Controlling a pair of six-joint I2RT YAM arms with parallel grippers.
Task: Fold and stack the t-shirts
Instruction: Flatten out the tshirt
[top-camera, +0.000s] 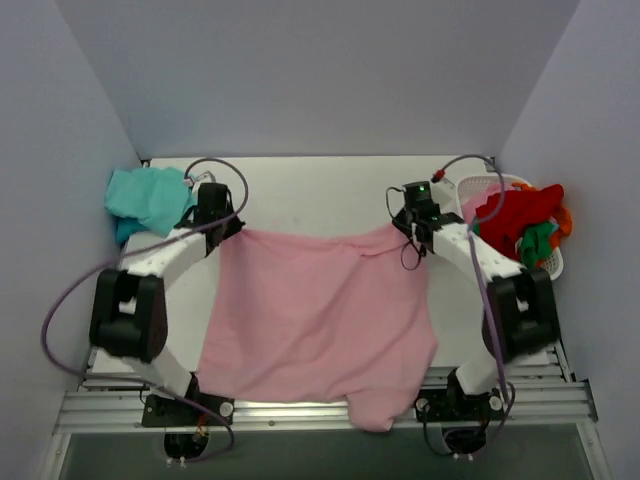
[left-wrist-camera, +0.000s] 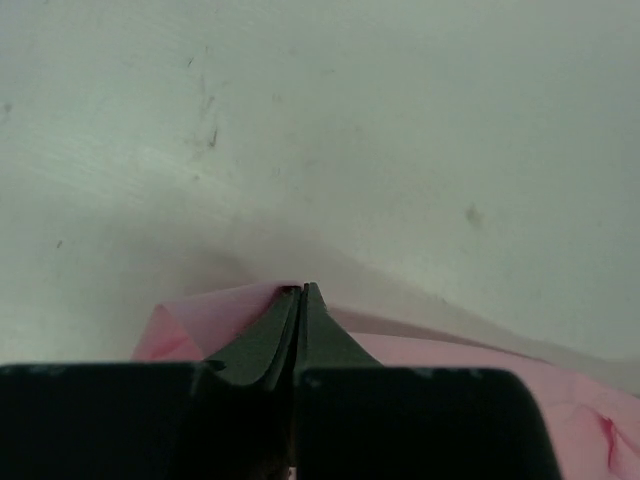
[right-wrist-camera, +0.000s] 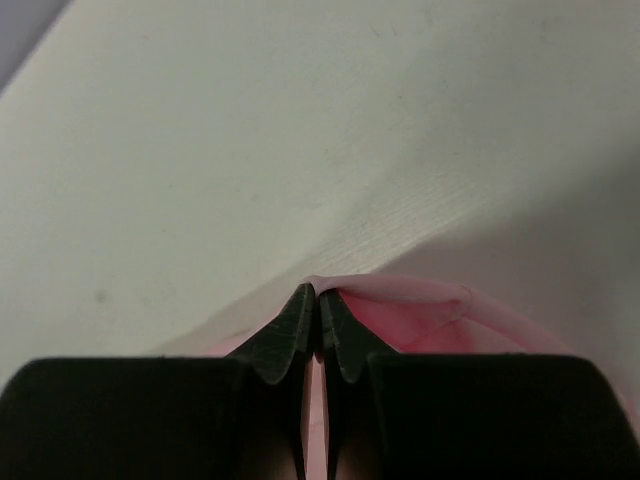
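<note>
The light pink t-shirt (top-camera: 320, 315) is spread over the middle of the white table (top-camera: 320, 190), with one corner hanging past the near edge. My left gripper (top-camera: 232, 228) is shut on its far left corner, where pink cloth (left-wrist-camera: 215, 315) shows around the fingertips. My right gripper (top-camera: 408, 232) is shut on its far right corner, where pink cloth (right-wrist-camera: 420, 315) folds over the fingertips. The far edge is pulled fairly taut between them. The teal t-shirt (top-camera: 148, 198) lies folded at the table's far left.
A white plastic basket (top-camera: 545, 262) at the far right holds red, green and orange garments (top-camera: 525, 222). Grey walls close in the left, back and right. A metal rail (top-camera: 320, 408) runs along the near edge.
</note>
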